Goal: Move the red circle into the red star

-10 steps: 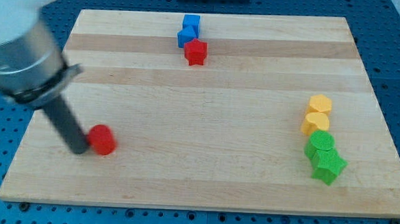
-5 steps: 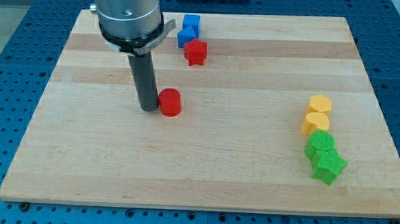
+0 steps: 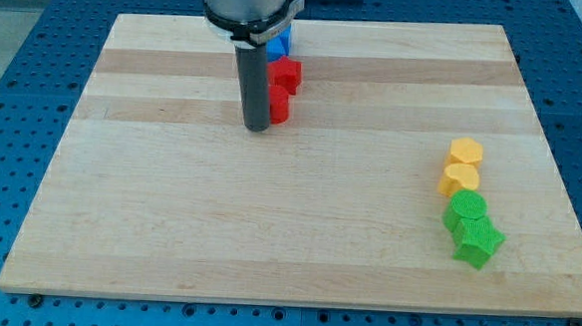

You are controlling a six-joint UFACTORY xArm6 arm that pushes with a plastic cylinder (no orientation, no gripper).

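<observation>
The red circle (image 3: 279, 106) sits just below the red star (image 3: 288, 75), near the view's top centre, and seems to touch it. My tip (image 3: 257, 127) is against the red circle's lower left side; the dark rod covers the circle's left edge and part of the star.
Two blue blocks (image 3: 278, 45) lie just above the red star, partly hidden by the arm. At the view's right, two yellow blocks (image 3: 463, 164) stand above a green circle (image 3: 466, 206) and a green star (image 3: 478, 240). The wooden board (image 3: 167, 236) rests on a blue perforated table.
My tip has pushed the red circle from the board's lower left up and to the right, until it rests just below the red star.
</observation>
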